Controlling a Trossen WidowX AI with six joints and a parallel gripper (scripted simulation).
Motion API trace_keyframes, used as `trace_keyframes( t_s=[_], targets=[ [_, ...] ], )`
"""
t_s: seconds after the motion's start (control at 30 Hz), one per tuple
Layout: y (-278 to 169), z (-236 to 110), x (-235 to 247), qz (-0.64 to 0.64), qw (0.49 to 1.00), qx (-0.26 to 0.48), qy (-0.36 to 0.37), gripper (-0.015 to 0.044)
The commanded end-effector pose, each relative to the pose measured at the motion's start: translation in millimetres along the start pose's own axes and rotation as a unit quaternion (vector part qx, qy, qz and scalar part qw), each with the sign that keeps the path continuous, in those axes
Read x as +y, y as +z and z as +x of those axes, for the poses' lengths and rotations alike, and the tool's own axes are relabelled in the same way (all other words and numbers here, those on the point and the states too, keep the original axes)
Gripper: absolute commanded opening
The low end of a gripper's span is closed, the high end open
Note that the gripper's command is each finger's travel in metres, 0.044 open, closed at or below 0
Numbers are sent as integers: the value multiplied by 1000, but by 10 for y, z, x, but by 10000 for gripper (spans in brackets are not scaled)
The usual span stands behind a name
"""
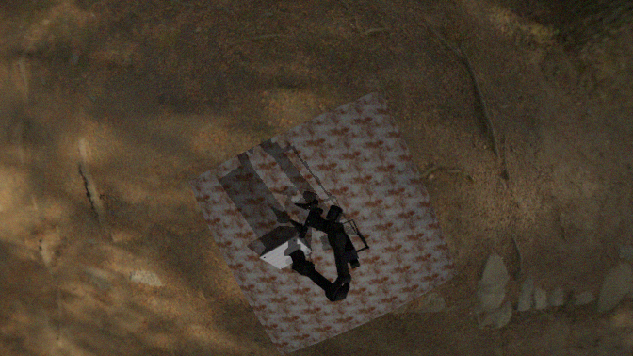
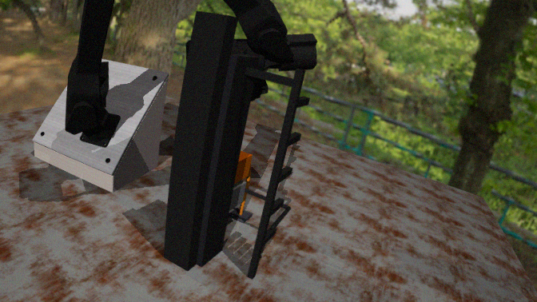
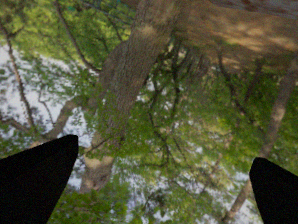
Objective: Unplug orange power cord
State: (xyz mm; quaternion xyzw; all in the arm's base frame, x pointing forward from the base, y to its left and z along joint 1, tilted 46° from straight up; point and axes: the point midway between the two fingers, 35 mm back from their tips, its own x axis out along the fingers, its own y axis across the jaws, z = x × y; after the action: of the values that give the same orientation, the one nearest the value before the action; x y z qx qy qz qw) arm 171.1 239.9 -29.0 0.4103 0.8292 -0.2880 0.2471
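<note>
The orange plug (image 2: 244,167) shows in the exterior view, partly hidden behind a tall black upright. The thin orange cord (image 2: 242,204) runs down below it beside a grey part. I cannot make out the power strip for certain, nor whether the plug sits in it. My gripper (image 1: 293,213) (image 3: 166,156) is open, its two black fingers wide apart. In the wrist view only trees, sky and ground show between them, with no plug or cord. In the exterior view the fingers are hidden or cannot be told from the dark arm.
The tall black upright (image 2: 200,140) stands close under the arm. A black frame with short prongs (image 2: 277,168) stands to its right. A sloped metal block (image 2: 73,176) (image 1: 278,258) carries the arm's base. All stand on a rust-stained table (image 1: 377,141) (image 2: 359,224).
</note>
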Motion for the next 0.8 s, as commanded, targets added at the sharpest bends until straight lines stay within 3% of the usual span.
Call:
trace_keyframes(
  t_s=[0.0, 0.13, 0.27, 0.5, 0.57, 0.77],
  targets=[
    [13, -4, 1, -7, 1000, -5, 0, 374],
    [275, -130, 15, -154, 982, -108, -26, 269],
    [566, -373, 4, -321, 917, -214, -103, 164],
    [944, -1008, -60, -548, 705, -306, -329, 160],
    [1009, -1230, -81, -591, 628, -303, -405, 160],
    [1066, -1615, -109, -636, 494, -269, -529, 160]
  ],
)
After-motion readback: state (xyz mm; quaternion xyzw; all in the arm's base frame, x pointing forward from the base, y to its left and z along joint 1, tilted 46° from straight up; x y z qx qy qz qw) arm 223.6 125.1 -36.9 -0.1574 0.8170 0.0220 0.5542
